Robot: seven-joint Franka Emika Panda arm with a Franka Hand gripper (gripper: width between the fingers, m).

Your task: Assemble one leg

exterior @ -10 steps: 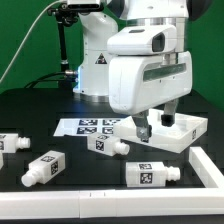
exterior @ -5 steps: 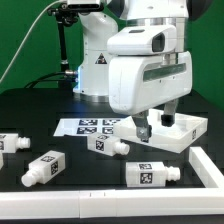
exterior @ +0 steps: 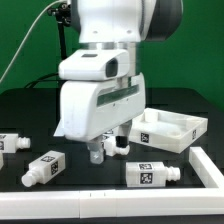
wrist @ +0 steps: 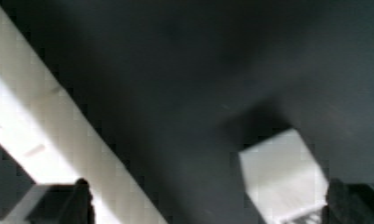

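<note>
Item: end effector (exterior: 108, 150), lowered close to the bench (exterior: 30, 115), on the exterior view's left of the tabletop (exterior: 172, 130). State: spread. The wrist view shows two dark fingers (wrist: 56, 203) well apart at the frame's corners, pinching nothing. Between them: a white block, taken to be the leg (wrist: 282, 175) wanted for the task, lying flat on the bench near the tabletop's left edge and closer to one finger than the other. The arm's body hides most of it in the exterior view. Purpose, as judged: the fingers are on their way to straddle the block so that closing would catch its flat sides. They are not low enough yet. Tabletop: large, white, flat on the bench with its holes up, presumably so a peg can go in from above. Spare legs: one (exterior: 150, 173) in front of the tabletop, two more (exterior: 42, 168) (exterior: 12, 143) well apart from it toward the exterior view's left, all on their sides and untouched. Pale diagonal strip (wrist: 42, 110) in the wrist view: identity unclear.
</note>
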